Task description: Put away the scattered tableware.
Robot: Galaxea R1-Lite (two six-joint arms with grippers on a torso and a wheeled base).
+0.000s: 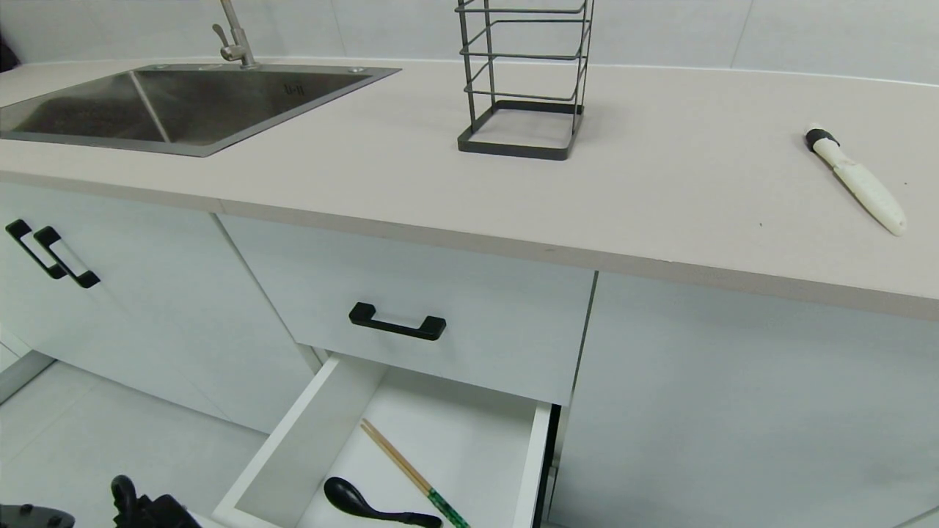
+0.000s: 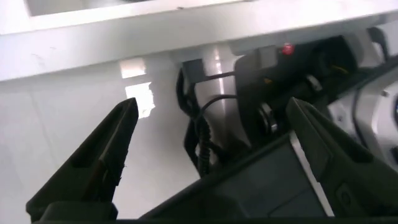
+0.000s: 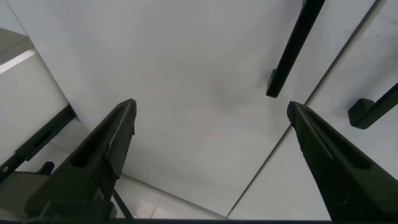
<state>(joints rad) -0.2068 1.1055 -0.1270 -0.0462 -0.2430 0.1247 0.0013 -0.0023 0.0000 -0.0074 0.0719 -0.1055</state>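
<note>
Cream-white utensil w/ black cap at one end lies alone on the pale countertop, far right, well apart from the open drawer below. Wooden chopsticks w/ green ends and a glossy black spoon already sit in that drawer. The utensil looks like light, stiff, smooth plastic, slim and tapered, so prob. slippery. Best hold is likely across the thicker mid-section, jaws square to its length and low to the counter. It lies flat w/ little clearance underneath, so it may skid or roll if nudged.

Left gripper spread wide, holding nothing. Right gripper likewise wide apart and empty, facing a white cabinet door. Black wire rack and steel sink stand further along the counter.
</note>
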